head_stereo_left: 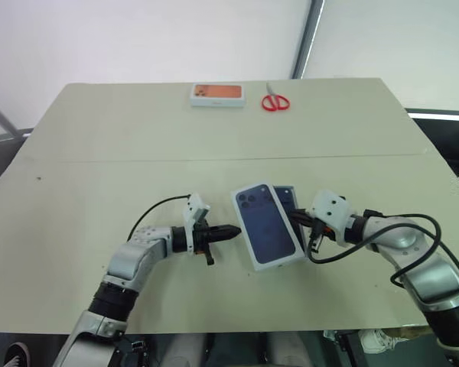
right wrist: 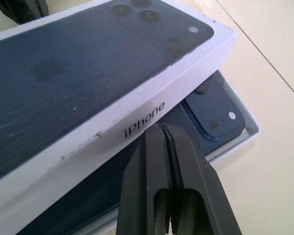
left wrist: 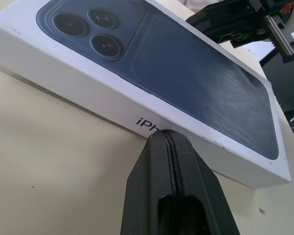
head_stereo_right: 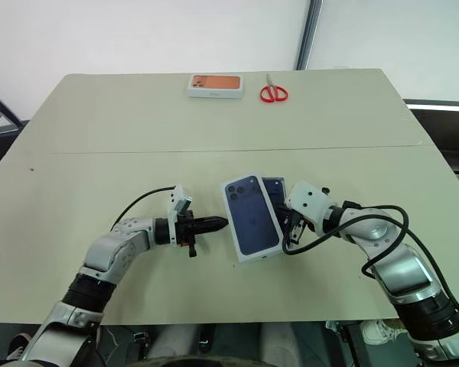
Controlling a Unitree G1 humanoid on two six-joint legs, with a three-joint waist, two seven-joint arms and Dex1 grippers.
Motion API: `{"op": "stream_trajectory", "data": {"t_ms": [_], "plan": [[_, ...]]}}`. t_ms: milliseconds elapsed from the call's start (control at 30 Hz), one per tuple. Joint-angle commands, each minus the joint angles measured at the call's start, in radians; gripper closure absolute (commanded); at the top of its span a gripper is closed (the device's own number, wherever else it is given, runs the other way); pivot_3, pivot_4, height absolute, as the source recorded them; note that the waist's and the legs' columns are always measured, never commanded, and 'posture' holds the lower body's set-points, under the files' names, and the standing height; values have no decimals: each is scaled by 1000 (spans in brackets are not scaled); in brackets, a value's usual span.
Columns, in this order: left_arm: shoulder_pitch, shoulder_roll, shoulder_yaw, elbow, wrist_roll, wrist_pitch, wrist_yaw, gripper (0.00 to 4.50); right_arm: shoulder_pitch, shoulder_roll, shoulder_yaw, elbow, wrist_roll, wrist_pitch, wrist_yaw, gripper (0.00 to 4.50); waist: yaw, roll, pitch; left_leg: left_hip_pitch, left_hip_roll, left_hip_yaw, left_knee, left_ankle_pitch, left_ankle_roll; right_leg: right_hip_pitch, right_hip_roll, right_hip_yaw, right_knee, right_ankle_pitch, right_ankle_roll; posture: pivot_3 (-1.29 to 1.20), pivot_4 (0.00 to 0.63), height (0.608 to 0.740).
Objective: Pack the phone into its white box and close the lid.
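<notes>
Near the tabletop's front edge, the lid [head_stereo_left: 266,224] sits askew over the box [right wrist: 235,137] and phone [right wrist: 213,110], so either closed, empty gripper [head_stereo_left: 231,230] [head_stereo_left: 300,222] nudging off-center could jam it crooked.

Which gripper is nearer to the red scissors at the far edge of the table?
Right. The right gripper sits by the lid's right side, more directly below the red scissors; the left gripper is at the lid's left side, further off.
</notes>
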Motion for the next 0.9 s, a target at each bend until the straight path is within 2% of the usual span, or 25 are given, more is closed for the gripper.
{"op": "stream_trajectory", "data": {"t_ms": [33, 500, 900], "plan": [[-38, -38, 13, 14, 5, -18, 31, 4500, -11, 2, -46, -39, 7, -12, 3, 4440, 3, 0, 0, 0, 0, 0, 0, 0, 0, 0, 0, 0, 0, 0, 0, 0, 150, 740], [-112, -127, 5, 53, 29, -45, 58, 4500, 50, -18, -88, -30, -27, -25, 14, 4440, 17, 0, 0, 0, 0, 0, 2, 0, 0, 1, 0, 0, 1, 0, 0, 0, 150, 740], [-146, -150, -28, 107, 61, -58, 29, 4500, 92, -24, -116, -12, -58, -43, 19, 4440, 17, 0, 0, 0, 0, 0, 2, 0, 0, 0, 1, 0, 1, 0, 0, 0, 150, 740]]}}
